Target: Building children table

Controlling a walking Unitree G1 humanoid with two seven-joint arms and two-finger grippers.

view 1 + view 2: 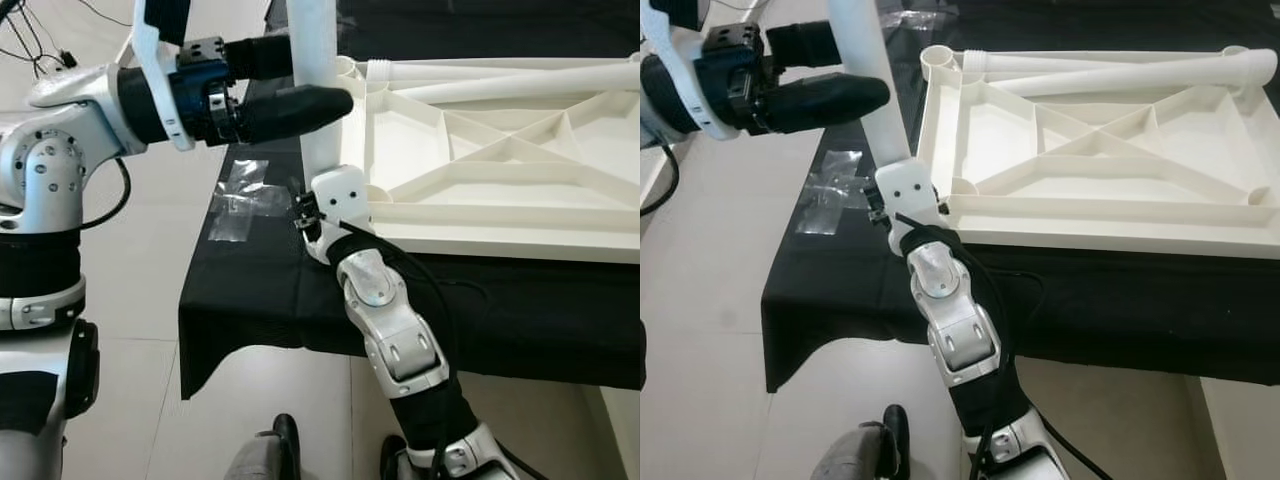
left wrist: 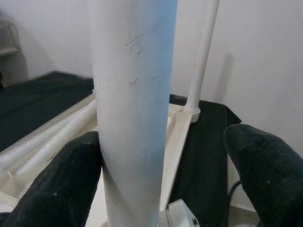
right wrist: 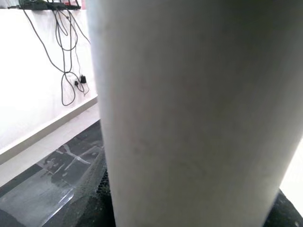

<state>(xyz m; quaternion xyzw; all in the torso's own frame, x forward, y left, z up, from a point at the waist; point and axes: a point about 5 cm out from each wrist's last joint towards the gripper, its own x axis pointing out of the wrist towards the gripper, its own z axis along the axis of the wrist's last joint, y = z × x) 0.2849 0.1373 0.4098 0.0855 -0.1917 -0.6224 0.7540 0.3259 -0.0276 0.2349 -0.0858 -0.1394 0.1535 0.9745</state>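
Note:
The white table top (image 1: pixel 480 215) lies upside down on a black-draped table, ribs facing up. A thick white leg (image 1: pixel 315 110) stands upright at its near left corner. My left gripper (image 1: pixel 320 78) reaches in from the left and is open around the leg. One finger (image 2: pixel 71 179) touches the leg and the other (image 2: pixel 265 170) stands well apart from it. My right gripper (image 1: pixel 325 175) comes up from below and is shut on the leg's lower end. Two more legs (image 1: pixel 500 85) lie in the top. Another leg (image 2: pixel 201 61) stands upright in the near right corner socket.
Strips of clear tape lie on the black cloth (image 1: pixel 260 290) left of the table top. The cloth's front edge hangs over pale floor tiles. Cables (image 1: pixel 30 40) hang down a wall at the far left. A white wall (image 2: pixel 265 56) stands beyond the table.

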